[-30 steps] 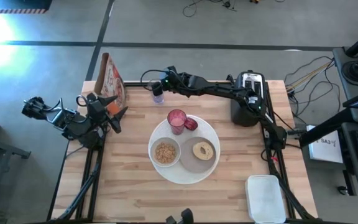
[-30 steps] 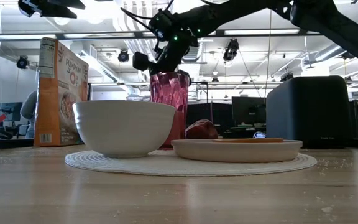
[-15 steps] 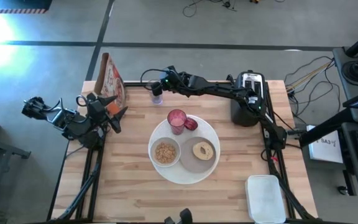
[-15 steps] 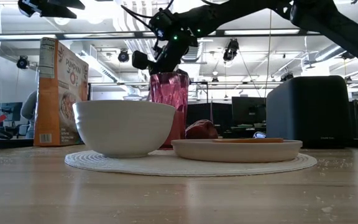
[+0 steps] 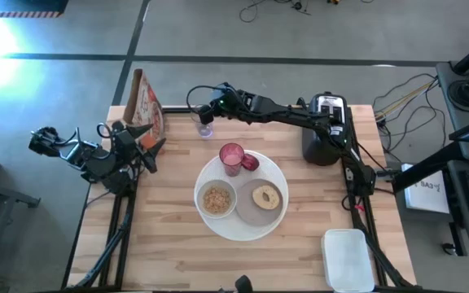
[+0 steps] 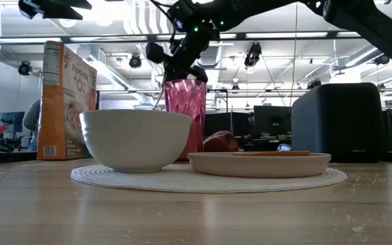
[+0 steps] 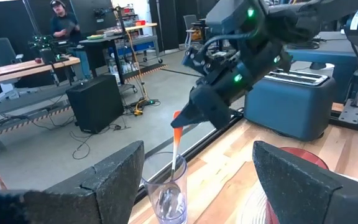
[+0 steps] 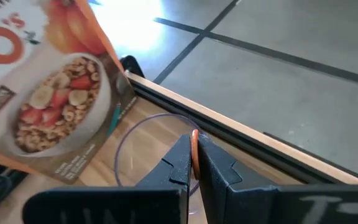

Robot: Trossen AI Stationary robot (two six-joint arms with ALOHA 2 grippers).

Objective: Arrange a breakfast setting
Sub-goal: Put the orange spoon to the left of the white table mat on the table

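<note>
The round white placemat (image 5: 241,232) holds a white bowl (image 5: 216,199) of cereal, a grey plate (image 5: 259,210) with a bagel (image 5: 265,196), a pink tumbler (image 5: 231,155) and a red fruit (image 5: 250,161). A clear glass (image 7: 166,193) stands near the far edge, beside the cereal box. My right gripper (image 5: 211,109) is above it, shut on an orange-handled spoon (image 7: 175,146). My left gripper (image 5: 147,146) is open and empty at the table's left edge. My right gripper pinches the upper end of the spoon's orange handle (image 8: 194,149) between its two fingers. The fingers come from above, slanting down. The spoon hangs nearly upright below them, with its lower end (image 7: 166,200) inside the clear glass.
A cereal box (image 5: 145,104) stands at the far left corner, close to the glass. A black-and-silver toaster (image 5: 326,129) stands at the far right. A white tub (image 5: 348,259) lies at the near right corner. A person shows in the room beyond the table.
My right gripper has gone up a little above the clear glass, staying shut on the spoon's handle. The spoon has risen with it, and its lower end stays inside the glass.
</note>
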